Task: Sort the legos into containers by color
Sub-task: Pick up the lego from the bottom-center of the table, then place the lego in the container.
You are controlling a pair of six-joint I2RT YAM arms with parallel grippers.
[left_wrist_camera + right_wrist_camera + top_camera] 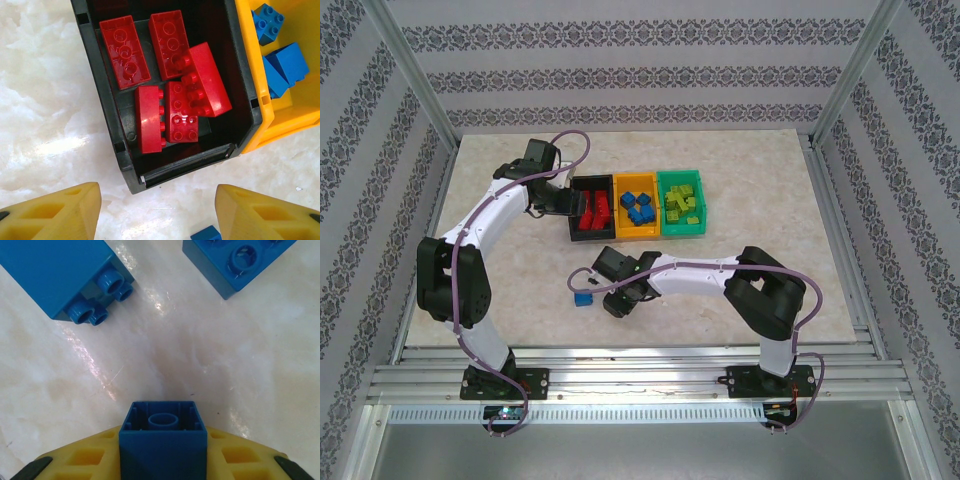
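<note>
My right gripper (162, 440) is shut on a small blue lego (163, 426), hollow underside up, low over the marble table. Two more blue legos (65, 275) (240, 260) lie ahead of it. From above, the right gripper (612, 297) is at the table's middle front, with a blue lego (584, 298) just to its left. My left gripper (157, 205) hangs open with nothing between its fingers, just short of the black container (107, 125), which holds several red legos (175, 45). Blue legos (280, 55) lie in the orange-yellow container (290, 122). Another blue lego (206, 234) lies beside the left gripper's right finger.
The three containers stand in a row at the table's back middle: black (590, 180), orange-yellow (636, 237), green (682, 234) with lime legos (680, 207). Metal frame posts (415, 80) and patterned walls (360, 200) enclose the table. Bare marble (770, 190) lies right of the containers.
</note>
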